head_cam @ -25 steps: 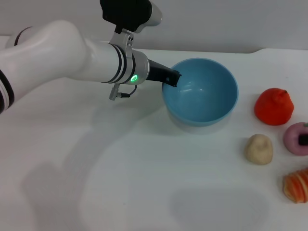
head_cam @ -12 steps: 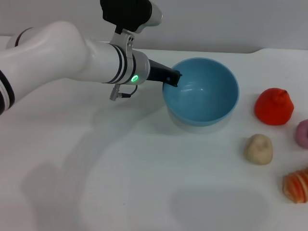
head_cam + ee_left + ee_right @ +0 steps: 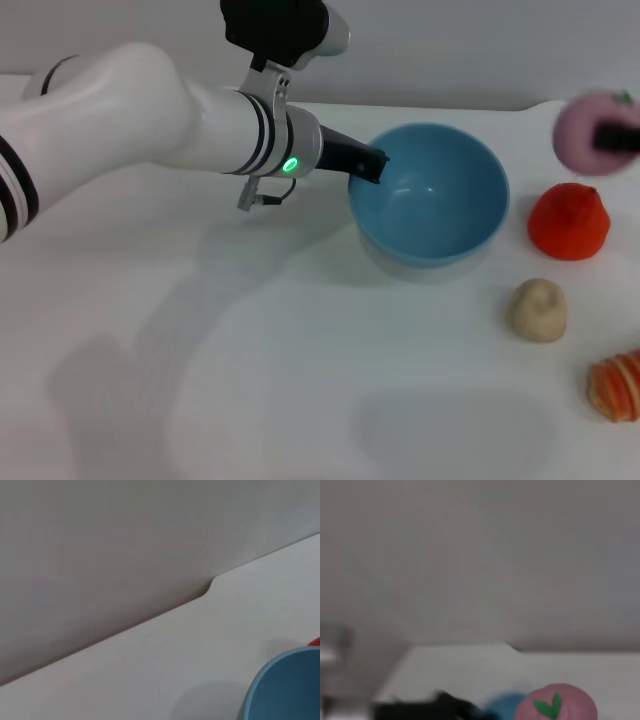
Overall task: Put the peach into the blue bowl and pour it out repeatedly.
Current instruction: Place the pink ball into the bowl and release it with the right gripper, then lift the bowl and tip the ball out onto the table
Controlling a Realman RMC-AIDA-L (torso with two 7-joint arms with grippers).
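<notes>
The light-blue bowl point(image 3: 430, 195) stands at the back middle of the white table. My left gripper point(image 3: 368, 165) grips the bowl's left rim, one dark finger reaching over the edge. The pink peach point(image 3: 582, 130) hangs in the air to the right of the bowl, above the orange-red fruit, with my right gripper point(image 3: 612, 137) shut on it at the picture's right edge. The right wrist view shows the peach point(image 3: 556, 704) with its green leaf mark close up and a piece of the bowl point(image 3: 504, 705) beyond. The bowl's rim point(image 3: 285, 690) fills a corner of the left wrist view.
An orange-red pointed fruit point(image 3: 568, 222) sits right of the bowl. In front of it lie a beige lump point(image 3: 538, 308) and an orange striped toy food point(image 3: 618, 385). The table's back edge meets a grey wall.
The peach has left the table at the right edge and risen up and back in my right gripper. The bowl and my left gripper have shifted slightly to the right.
</notes>
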